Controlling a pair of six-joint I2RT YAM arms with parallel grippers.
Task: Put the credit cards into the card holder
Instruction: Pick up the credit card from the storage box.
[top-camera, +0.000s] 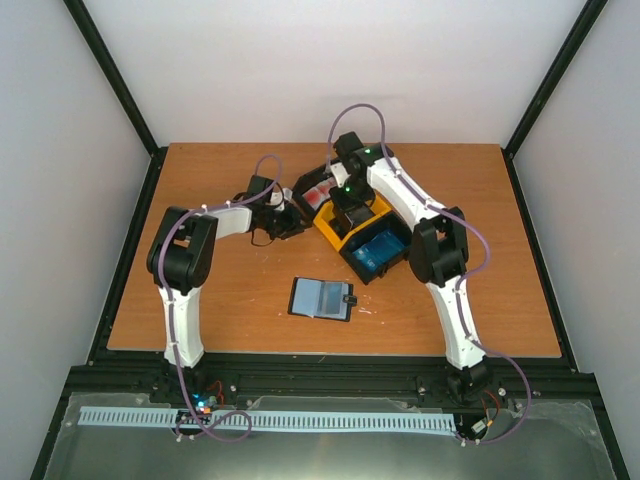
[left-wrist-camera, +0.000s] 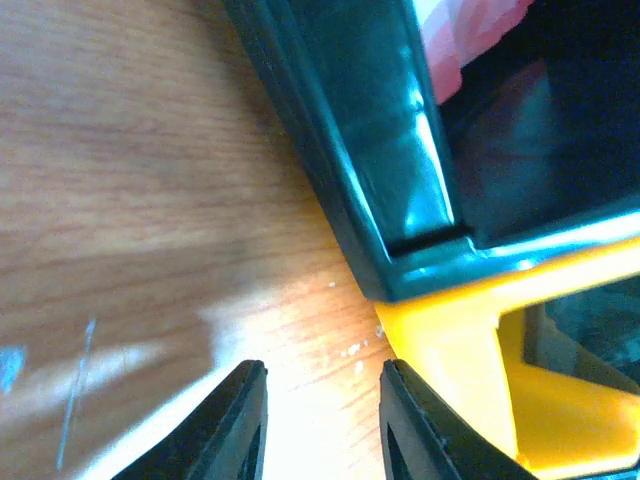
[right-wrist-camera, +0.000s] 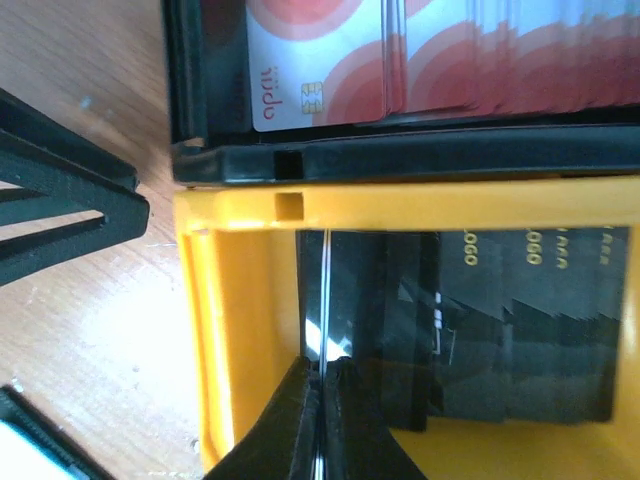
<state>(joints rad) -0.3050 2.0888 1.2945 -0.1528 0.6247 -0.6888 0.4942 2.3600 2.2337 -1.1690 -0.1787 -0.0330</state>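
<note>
A wooden worktop (top-camera: 480, 250) is carrying a row of three joined bins. The right arm (top-camera: 405, 195) is reaching down into the yellow middle bin (right-wrist-camera: 240, 300). The right jaws are pinching fully together on the edge of one thin card (right-wrist-camera: 326, 290), seen edge-on beside a stack of dark cards (right-wrist-camera: 500, 330). Red-and-white cards (right-wrist-camera: 330, 70) are lying in the far black bin (right-wrist-camera: 400, 160) just beside it, and blue cards (top-camera: 378, 248) are filling the near black bin (top-camera: 370, 275). The left arm (top-camera: 225, 218) is hanging low over bare wood by the bins' corner, and the left jaws are standing partly open with nothing between them. The card holder (top-camera: 322, 298) is lying open and flat on the worktop, apart from the bins and nearer the arms' bases.
</note>
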